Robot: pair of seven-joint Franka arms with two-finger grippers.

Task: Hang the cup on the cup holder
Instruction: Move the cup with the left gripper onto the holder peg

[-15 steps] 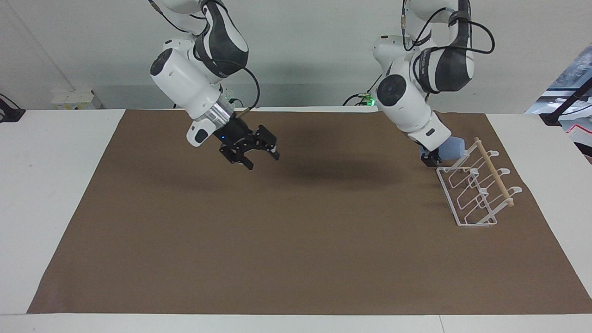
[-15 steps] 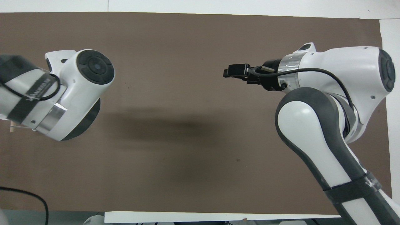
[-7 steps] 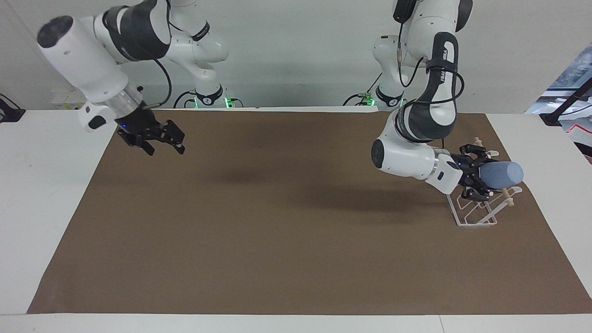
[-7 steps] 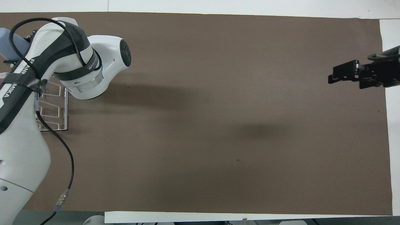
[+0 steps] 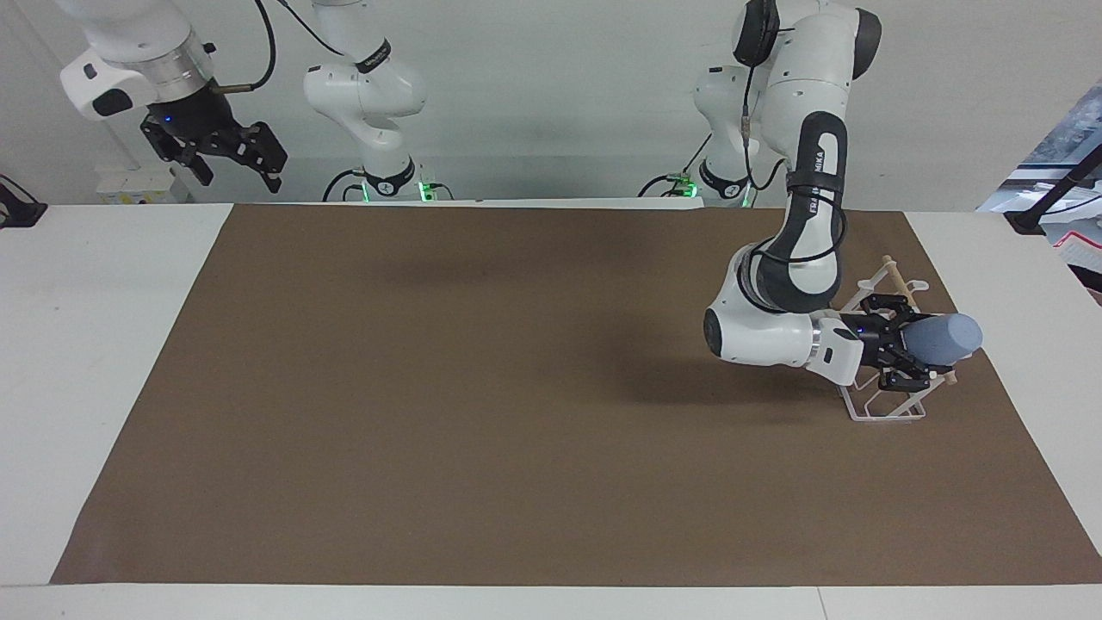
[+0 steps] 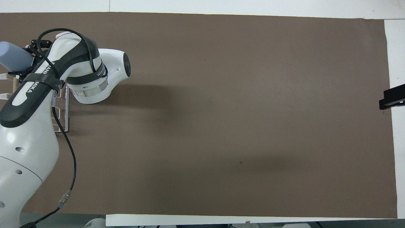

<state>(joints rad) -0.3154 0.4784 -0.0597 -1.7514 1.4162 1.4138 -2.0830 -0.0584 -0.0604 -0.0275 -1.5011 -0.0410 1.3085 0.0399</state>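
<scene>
- Facing view: the left gripper (image 5: pixel 900 343) is clenching the light-blue cup (image 5: pixel 944 338) sideways over the white wire cup holder (image 5: pixel 871 413) at the left arm's end of the table; I judge it should be tipping the mouth down over a slanted prong before releasing; the right gripper (image 5: pixel 225 152) is waiting high with jaws released, having risen and withdrawn since a second ago.
- Overhead view: the cup (image 6: pixel 12 60) is hanging over the holder's wooden dowel (image 6: pixel 15 85); earlier, the arm was hiding much of the holder.
</scene>
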